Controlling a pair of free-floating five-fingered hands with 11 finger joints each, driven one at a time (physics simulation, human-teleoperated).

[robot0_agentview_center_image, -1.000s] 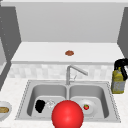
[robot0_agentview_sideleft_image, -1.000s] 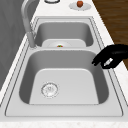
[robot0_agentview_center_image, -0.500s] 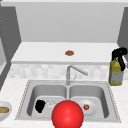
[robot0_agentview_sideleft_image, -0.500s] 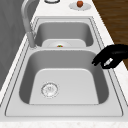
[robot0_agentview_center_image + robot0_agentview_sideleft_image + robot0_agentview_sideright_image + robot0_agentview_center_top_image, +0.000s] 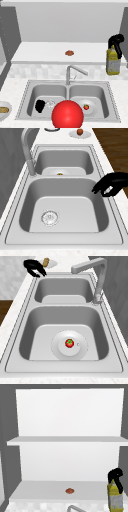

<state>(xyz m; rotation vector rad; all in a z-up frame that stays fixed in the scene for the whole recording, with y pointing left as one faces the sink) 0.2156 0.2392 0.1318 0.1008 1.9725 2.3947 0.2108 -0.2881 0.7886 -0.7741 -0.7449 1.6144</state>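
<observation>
While right hand (image 5: 115, 41) grips yellow bottle (image 5: 113, 61) top, left hand (image 5: 40, 105) hovers curled over sink (image 5: 25, 93).

Grey walls, white shelves (image 5: 67, 441), perhaps wooden floor (image 5: 112, 150).

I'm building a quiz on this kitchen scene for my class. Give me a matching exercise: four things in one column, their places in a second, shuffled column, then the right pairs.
Things:
1. left hand
2. right hand
3. tomato
4. small brown thing

Places:
A. on a white plate in the right basin
B. on the lower shelf behind the faucet
C. curled round the top of the yellow spray bottle
D. over the left basin's front rim, holding nothing

Pairs: 1-D, 2-C, 3-A, 4-B
</observation>
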